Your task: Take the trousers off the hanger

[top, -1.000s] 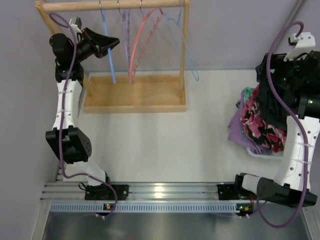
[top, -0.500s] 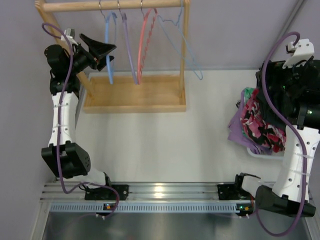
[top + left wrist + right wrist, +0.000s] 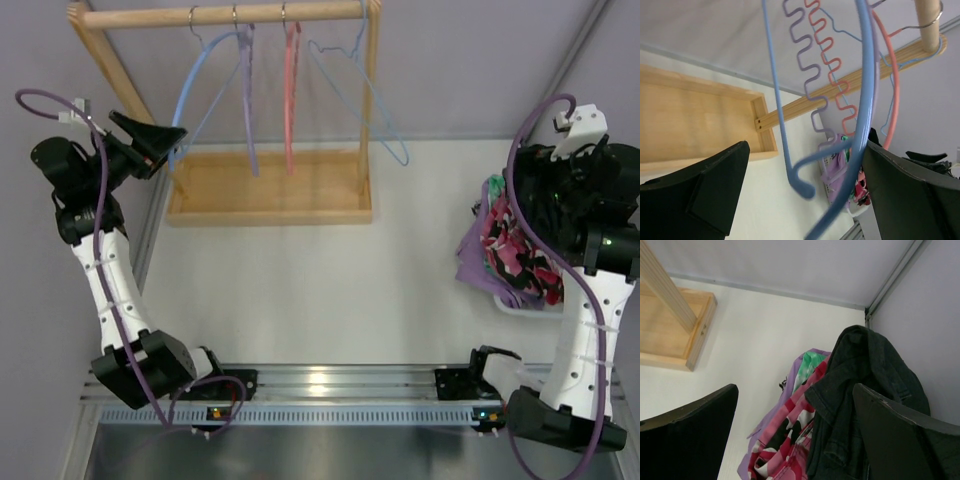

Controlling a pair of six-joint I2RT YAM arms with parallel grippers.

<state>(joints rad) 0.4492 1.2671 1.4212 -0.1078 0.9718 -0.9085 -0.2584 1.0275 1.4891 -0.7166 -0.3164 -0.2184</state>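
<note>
Hanging bare from the wooden rail (image 3: 230,14) at far left: the hanger (image 3: 869,100). Either side of its blue arm, the left gripper (image 3: 806,147), spread wide, probably to let it hang free. Over at right, the trousers (image 3: 865,375), draped over the clothes heap (image 3: 785,440), seemingly the drop spot; just above, the right gripper (image 3: 795,390), spread too, pinching nothing.

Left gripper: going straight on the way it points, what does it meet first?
Most likely the light blue plastic hanger: its curved arm hangs right ahead between the open fingers of the left gripper. A purple wavy hanger and a red wavy hanger hang behind it; depth is unclear.
</note>
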